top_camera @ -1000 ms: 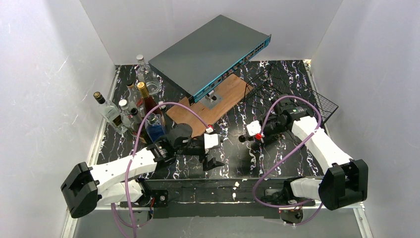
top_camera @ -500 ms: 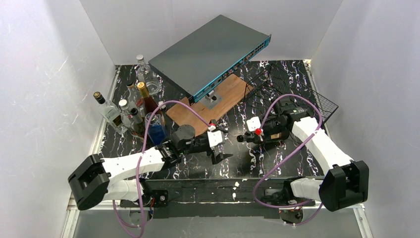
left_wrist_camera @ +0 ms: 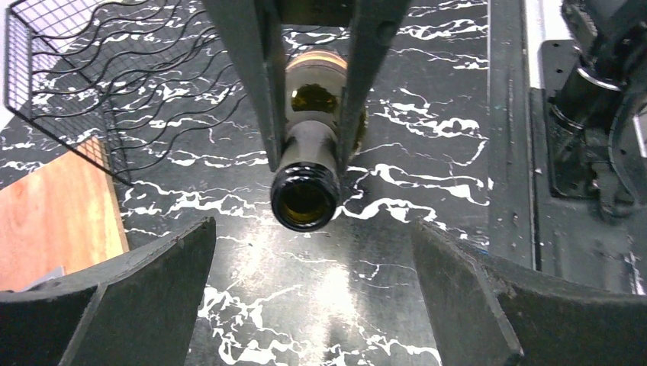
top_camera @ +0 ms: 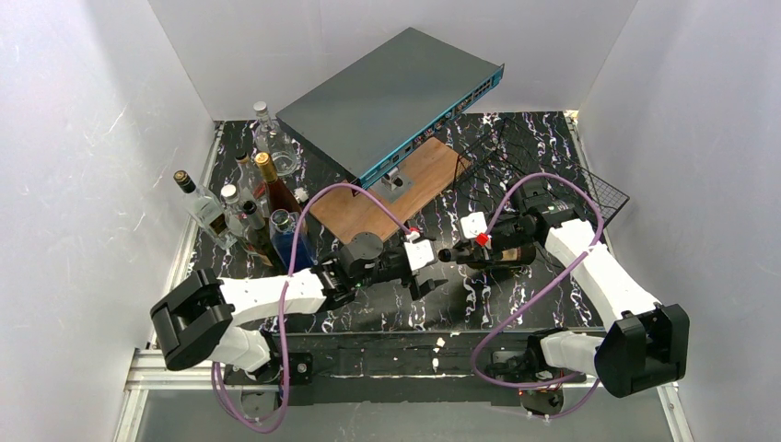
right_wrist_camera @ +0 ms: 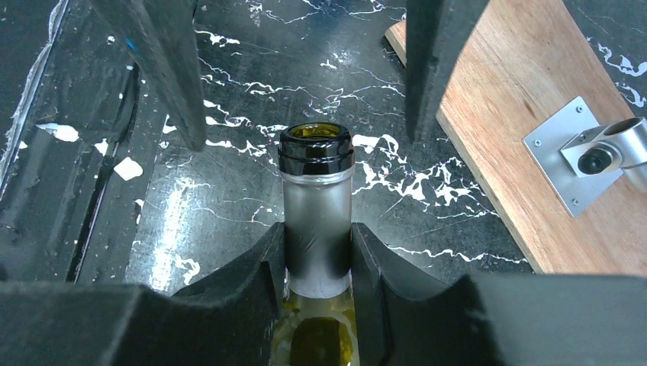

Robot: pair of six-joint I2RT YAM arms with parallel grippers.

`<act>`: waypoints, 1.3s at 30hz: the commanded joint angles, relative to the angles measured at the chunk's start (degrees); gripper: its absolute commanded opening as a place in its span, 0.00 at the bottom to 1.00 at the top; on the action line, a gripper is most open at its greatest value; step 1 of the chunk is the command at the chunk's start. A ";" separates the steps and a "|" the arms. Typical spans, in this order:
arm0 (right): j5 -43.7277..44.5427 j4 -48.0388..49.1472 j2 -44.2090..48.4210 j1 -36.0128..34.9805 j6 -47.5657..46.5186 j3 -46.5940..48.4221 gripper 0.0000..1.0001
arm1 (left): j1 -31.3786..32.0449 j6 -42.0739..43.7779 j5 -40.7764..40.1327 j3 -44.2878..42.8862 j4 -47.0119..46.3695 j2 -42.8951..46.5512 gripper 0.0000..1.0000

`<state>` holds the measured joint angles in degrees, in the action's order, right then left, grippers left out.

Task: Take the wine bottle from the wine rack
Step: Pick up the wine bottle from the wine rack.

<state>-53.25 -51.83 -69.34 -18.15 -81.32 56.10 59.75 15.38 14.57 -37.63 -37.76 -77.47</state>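
The wine bottle (top_camera: 502, 253) is dark green glass with an open mouth and lies level above the table, away from the black wire wine rack (top_camera: 553, 170). My right gripper (top_camera: 467, 255) is shut on its neck (right_wrist_camera: 316, 221), seen in the right wrist view (right_wrist_camera: 317, 263). My left gripper (top_camera: 437, 269) is open and faces the bottle's mouth (left_wrist_camera: 305, 200) at close range without touching it. Its jaws stand wide apart in the left wrist view (left_wrist_camera: 313, 301). The rack also shows in that view (left_wrist_camera: 91, 99).
A grey network switch (top_camera: 391, 97) leans on a brown wooden board (top_camera: 405, 189) at the back centre. Several upright bottles (top_camera: 249, 207) stand at the left. A metal bracket (right_wrist_camera: 587, 149) sits on the board. White walls enclose the table.
My left arm has reached rightward until its open gripper is in front of the bottle's mouth. My right gripper has kept its hold and shifted the bottle slightly.
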 commanded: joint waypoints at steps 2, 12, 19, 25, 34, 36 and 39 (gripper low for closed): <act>-4.31 1.17 1.49 -0.48 1.77 1.30 0.05 | 0.29 0.42 -3.20 -2.52 -4.78 -1.16 0.96; -4.32 2.04 1.62 -0.57 2.82 0.60 0.05 | 0.26 -1.06 1.28 -6.04 -5.37 -5.88 0.65; -4.23 2.28 1.97 -0.66 2.89 -0.03 0.05 | 0.28 -1.03 2.04 -6.19 -5.42 -5.94 0.30; -3.71 2.56 2.15 -0.66 2.97 -0.83 0.08 | 0.26 -1.23 3.65 -5.47 -5.11 -4.40 0.00; -3.70 2.86 2.36 -0.66 3.54 -1.22 0.70 | 0.24 0.39 2.15 -4.65 -0.16 -0.07 0.00; -3.57 2.99 2.45 -0.65 3.99 -1.34 0.82 | 0.21 0.66 1.92 -4.44 1.27 0.94 0.00; -3.44 3.45 2.78 -0.66 4.75 -1.55 0.90 | 0.24 0.79 1.83 -4.19 3.29 2.68 0.00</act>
<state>-54.83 -49.36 -68.14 -18.72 -77.76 55.16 59.77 15.09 16.12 -41.85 -35.62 -79.81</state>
